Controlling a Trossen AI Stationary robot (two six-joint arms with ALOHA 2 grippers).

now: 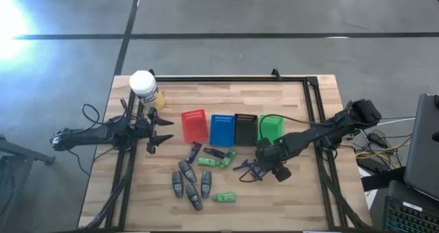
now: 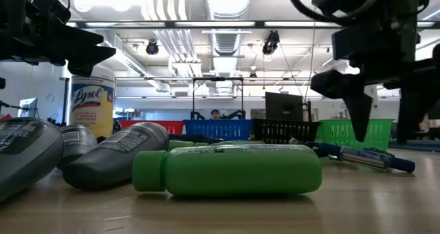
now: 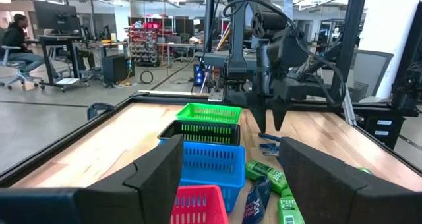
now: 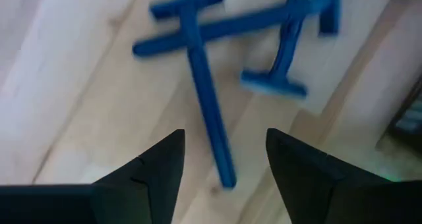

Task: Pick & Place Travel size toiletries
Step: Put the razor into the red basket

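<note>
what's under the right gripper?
Blue T-shaped razors lie on the bare wood table, several overlapping. The right gripper hangs above them, open and empty, with one handle running between its fingers. Its fingers cover the table nearest the camera.

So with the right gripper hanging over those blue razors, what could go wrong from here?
1. The blue razors lie crossed and overlapping, so the open right gripper may catch two at once, or drag one while lifting another.
2. They lie flat on the table, so the fingers could scrape the wood or pinch poorly on a thin handle.
3. Green tubes sit close by and might get nudged. The left gripper waits open near the red basket.
</note>
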